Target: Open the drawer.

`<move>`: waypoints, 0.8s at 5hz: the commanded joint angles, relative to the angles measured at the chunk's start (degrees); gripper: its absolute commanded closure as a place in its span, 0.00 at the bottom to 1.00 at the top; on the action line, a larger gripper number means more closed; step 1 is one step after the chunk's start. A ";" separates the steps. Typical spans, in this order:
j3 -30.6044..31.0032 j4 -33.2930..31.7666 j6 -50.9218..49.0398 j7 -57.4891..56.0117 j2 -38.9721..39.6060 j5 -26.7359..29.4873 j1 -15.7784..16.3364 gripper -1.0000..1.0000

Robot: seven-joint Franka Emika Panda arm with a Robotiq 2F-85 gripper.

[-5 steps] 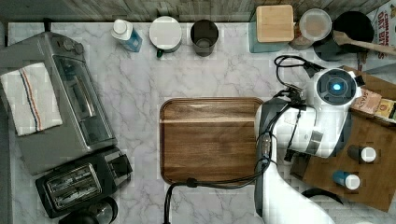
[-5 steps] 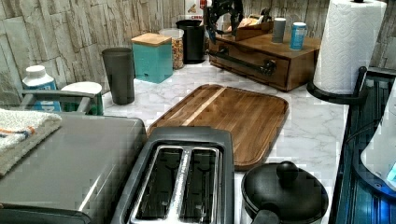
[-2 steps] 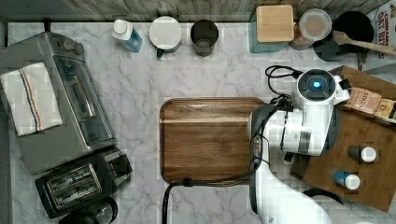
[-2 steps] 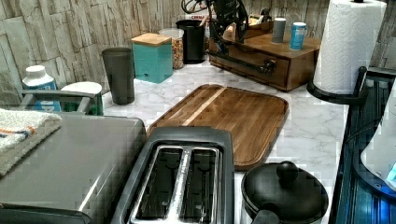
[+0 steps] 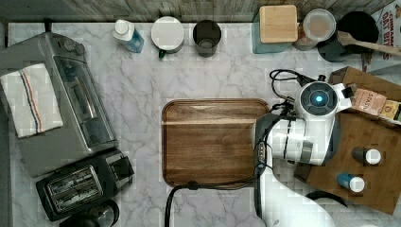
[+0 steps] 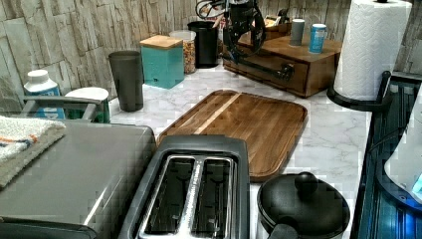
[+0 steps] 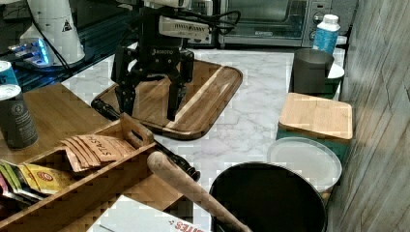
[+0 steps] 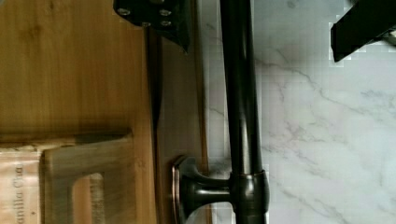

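Note:
The brown wooden cabinet (image 6: 298, 52) stands on the marble counter. Its drawer (image 6: 266, 62) looks shut, with the front close against the cabinet body. A long black bar handle (image 6: 259, 68) runs across that front. My gripper (image 7: 149, 107) hangs open just above the handle (image 7: 107, 110), near the end by the tea tray. In the wrist view the handle (image 8: 239, 93) passes between my two fingers (image 8: 161, 16), one over the cabinet's edge and the other over the marble. Neither finger touches the bar. In the top view my arm's wrist (image 5: 318, 100) covers the gripper.
A dark cutting board (image 5: 213, 142) lies just in front of the cabinet. Two cans (image 6: 317, 37) and a tray of tea packets (image 7: 72, 164) sit on the cabinet's top. A black pot with a wooden spoon (image 7: 193, 191) and a paper towel roll (image 6: 370, 47) flank it.
The arm has shifted slightly toward the top view's left, still over the cabinet's front edge. In the left view the gripper has come down toward the handle.

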 commanded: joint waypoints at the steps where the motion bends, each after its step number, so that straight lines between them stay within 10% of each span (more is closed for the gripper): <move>1: -1.95 -1.15 5.23 1.27 2.30 0.99 -2.36 0.00; 4: -1.08 -1.06 8.63 -3.58 5.51 3.61 -4.17 0.00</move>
